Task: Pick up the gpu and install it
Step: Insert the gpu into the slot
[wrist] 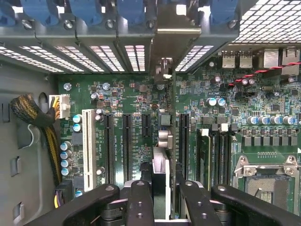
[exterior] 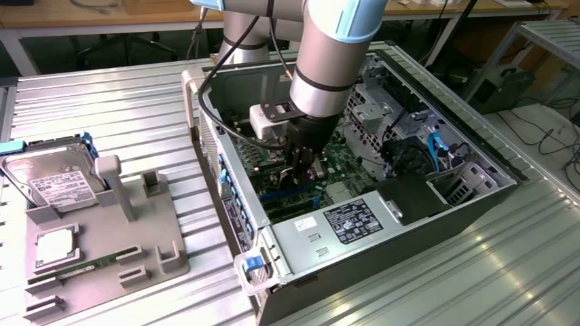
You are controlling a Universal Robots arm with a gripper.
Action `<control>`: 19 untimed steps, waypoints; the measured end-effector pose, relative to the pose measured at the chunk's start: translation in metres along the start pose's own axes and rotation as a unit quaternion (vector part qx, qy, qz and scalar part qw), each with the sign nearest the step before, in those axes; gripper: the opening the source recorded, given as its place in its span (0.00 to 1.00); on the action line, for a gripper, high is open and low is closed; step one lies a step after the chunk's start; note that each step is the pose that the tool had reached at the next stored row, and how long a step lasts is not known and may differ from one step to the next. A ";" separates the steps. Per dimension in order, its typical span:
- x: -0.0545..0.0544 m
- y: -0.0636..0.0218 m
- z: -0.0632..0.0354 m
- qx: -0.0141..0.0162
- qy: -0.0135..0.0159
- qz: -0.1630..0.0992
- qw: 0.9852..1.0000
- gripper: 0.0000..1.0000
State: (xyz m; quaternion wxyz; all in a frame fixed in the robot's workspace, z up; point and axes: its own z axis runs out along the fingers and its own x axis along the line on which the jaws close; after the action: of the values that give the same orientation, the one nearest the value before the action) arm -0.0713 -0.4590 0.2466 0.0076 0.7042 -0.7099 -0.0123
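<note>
- As I reach down into the open computer case (exterior: 471, 197) at the centre of the exterior view, the gpu (wrist: 162, 117) stands edge-on between my fingers; in the wrist view I see it as a slim card running up the middle of the frame, its silver metal bracket (wrist: 170, 42) at the top against the case's rear wall; its black face and fan are turned away, so I cannot make them out
- My gripper (wrist: 162, 197) is closed part-way on the gpu; the two black fingers (wrist: 141, 202) press its sides near the bottom centre of the wrist view, jaws narrow but not fully together
- The card's lower edge sits over the green motherboard (wrist: 225, 113), in line with the long black slots there; whether it is seated in a slot I cannot tell
- In the exterior view my gripper (exterior: 299, 178) hangs low over the board, mid-frame
- At the lower left of the exterior view a grey holder tray (exterior: 100, 265) carries a silver hard drive (exterior: 50, 180) and a green memory stick (exterior: 77, 268), well apart from the case
</note>
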 end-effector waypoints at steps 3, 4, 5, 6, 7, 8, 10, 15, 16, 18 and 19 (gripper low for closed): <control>0.000 0.0000 0.0000 0.000 0.000 0.003 1.000 0.27; 0.000 0.0000 0.0000 0.000 0.000 0.004 1.000 0.27; 0.000 0.0000 0.0001 0.000 0.000 0.005 1.000 0.27; 0.000 0.0002 0.0001 0.000 0.000 0.006 1.000 0.27; 0.000 0.0005 0.0001 0.000 0.000 0.006 1.000 0.27; 0.000 0.0006 0.0002 0.000 0.000 0.006 1.000 0.27; 0.000 0.0011 0.0003 0.000 0.000 0.007 1.000 0.27; 0.000 0.0024 0.0008 0.000 0.000 0.008 1.000 0.27; 0.000 0.0024 0.0009 0.000 0.000 0.008 1.000 0.27; 0.000 0.0024 0.0009 0.000 0.000 0.008 1.000 0.27; 0.000 0.0023 0.0010 0.000 0.000 0.008 1.000 0.27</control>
State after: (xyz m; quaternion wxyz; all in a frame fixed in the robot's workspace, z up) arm -0.0736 -0.4587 0.2457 0.0073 0.6983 -0.7156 -0.0125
